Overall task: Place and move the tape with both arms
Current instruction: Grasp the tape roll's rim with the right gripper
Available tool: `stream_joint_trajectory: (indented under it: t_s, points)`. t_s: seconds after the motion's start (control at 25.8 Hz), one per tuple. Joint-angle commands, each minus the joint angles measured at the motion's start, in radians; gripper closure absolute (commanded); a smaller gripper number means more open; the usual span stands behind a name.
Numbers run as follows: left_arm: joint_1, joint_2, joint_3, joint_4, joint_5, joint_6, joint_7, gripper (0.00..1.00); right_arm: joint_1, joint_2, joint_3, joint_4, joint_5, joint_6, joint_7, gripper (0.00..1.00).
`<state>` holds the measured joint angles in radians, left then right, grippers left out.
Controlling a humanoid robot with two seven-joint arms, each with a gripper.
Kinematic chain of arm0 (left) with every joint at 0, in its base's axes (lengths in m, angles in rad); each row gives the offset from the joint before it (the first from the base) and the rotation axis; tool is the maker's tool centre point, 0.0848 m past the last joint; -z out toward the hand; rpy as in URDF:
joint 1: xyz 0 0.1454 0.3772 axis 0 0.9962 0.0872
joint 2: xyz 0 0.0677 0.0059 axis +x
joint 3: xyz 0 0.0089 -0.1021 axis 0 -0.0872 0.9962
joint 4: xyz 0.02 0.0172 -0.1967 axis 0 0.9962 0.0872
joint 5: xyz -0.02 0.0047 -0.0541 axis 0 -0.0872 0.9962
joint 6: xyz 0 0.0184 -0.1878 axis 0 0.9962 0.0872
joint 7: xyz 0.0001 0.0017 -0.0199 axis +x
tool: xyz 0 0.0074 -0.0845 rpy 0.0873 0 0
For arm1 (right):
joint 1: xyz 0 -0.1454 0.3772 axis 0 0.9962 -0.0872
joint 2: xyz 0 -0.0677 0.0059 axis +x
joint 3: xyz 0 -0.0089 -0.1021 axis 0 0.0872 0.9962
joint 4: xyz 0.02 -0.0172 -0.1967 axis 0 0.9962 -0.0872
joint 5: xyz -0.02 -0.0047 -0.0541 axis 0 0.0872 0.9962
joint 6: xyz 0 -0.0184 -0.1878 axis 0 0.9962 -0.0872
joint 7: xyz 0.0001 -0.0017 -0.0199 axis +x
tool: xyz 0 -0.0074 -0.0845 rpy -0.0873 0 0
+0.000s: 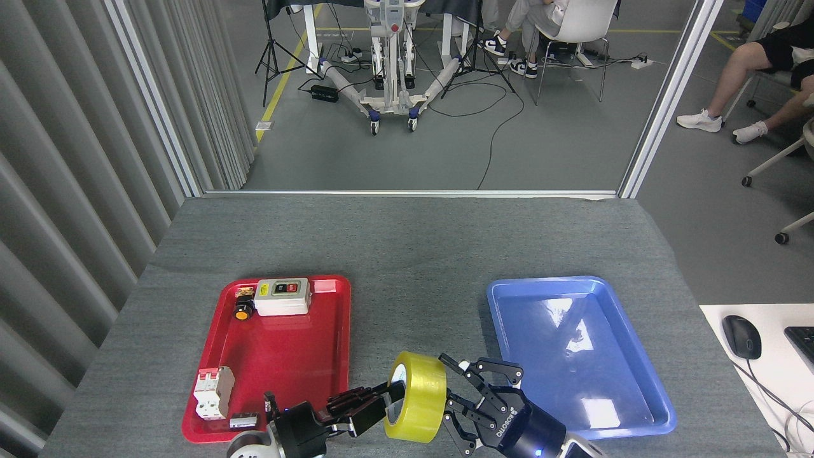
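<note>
Tape point(416, 397), a wide yellow roll standing on edge, held up over the grey table point(407, 254) at about 6 o'clock in the head view, between the red tray point(337, 318) at 7 o'clock and the blue tray point(509, 299) at 5 o'clock. Pinched by the left gripper point(385, 402), reaching in from 7 o'clock with one dark finger inside the white core and the other fingers against the roll's left face. Right gripper point(463, 397) coming in from 5 o'clock, black fingers point(486, 367) partly open, upper ones arching just beside the roll's right rim at 1 o'clock of the hub, lower ones below at 6 o'clock; contact with the roll not clear enough to call. Blue light visible on that gripper's body near the bottom edge. Inside the red tray: a white switch box point(283, 296) with an orange-and-black button point(242, 311) at its left, both toward 12 o'clock of the tray, a white circuit breaker point(213, 392) at 8 o'clock, and a small dark-and-silver part point(243, 420) at 6 o'clock. Beyond the table at 12 o'clock, a wheeled stand point(393, 70) amid cables on the floor; at 2 o'clock, seated legs of a person point(738, 70). Computer mouse point(741, 336) on a white desk at 4 o'clock.
</note>
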<state>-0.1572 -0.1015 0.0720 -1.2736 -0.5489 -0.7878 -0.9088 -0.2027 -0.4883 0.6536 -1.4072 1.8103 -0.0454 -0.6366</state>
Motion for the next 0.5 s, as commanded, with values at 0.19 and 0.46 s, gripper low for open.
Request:
stream_joint_trajectory:
  t_s: [0.19, 0.46]
  points:
    - [-0.001, 0.0, 0.0, 0.0, 0.0, 0.002, -0.005, 0.78, 0.002, -0.004, 0.001, 0.001, 0.0, 0.004, -0.005, 0.7]
    - [-0.001, 0.008, 0.0, 0.006, 0.0, 0.002, -0.005, 0.77, 0.003, -0.01, 0.001, 0.001, 0.0, 0.004, -0.005, 0.8]
